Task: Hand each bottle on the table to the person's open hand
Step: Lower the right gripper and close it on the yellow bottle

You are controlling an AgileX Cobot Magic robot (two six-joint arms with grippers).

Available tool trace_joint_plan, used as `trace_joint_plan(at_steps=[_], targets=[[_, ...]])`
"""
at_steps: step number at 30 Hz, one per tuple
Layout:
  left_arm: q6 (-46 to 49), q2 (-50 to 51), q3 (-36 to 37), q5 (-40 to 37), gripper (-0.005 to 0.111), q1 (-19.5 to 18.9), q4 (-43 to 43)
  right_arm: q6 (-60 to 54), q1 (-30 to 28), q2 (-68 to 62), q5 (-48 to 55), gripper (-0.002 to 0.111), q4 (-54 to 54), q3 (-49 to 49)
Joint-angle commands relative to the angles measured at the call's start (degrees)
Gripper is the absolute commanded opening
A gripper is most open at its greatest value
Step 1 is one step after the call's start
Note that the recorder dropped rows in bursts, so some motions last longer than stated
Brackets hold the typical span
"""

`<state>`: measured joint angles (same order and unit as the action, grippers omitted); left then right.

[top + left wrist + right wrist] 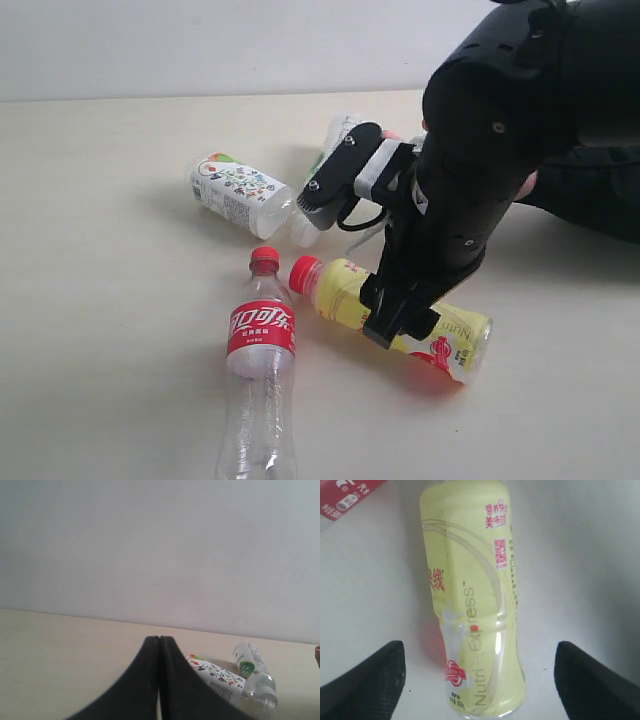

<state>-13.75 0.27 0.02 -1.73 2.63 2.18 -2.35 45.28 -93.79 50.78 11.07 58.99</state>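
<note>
Trainee: Bottles all lie on their sides on the table (100, 300). Which one is in hand?

Mentor: Yellow bottle (340, 290), its red cap pointing toward the cola bottle (260, 340). The right gripper (480, 647) hangs just over its middle, jaws spread wide on either side, gripping nothing.

Trainee: And the left gripper (159, 641)?

Mentor: Fingers pressed together, empty, well back from the bottles. For a good pick I'd come straight down across the body (round plastic rolls), centre it between the pads, close gently so the thin wall doesn't buckle, then lift level. I can't make out the person's open hand behind the arm, so find it before swinging over.
</note>
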Motion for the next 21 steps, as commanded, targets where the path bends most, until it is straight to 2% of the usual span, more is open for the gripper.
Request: trace_joint_plan(at_steps=[1, 9, 21], targets=[[0.1, -0.3, 0.0, 0.2, 0.0, 0.3, -0.2, -0.6, 0.1, -3.5, -2.0, 0.08, 0.5, -0.3], [0.1, -0.3, 0.0, 0.2, 0.0, 0.3, -0.1, -0.6, 0.1, -8.2, -6.0, 0.081, 0.9, -0.3], [0.1, -0.3, 0.0, 0.2, 0.0, 0.3, 0.0, -0.6, 0.1, -13.3, -6.1, 0.081, 1.1, -0.3]])
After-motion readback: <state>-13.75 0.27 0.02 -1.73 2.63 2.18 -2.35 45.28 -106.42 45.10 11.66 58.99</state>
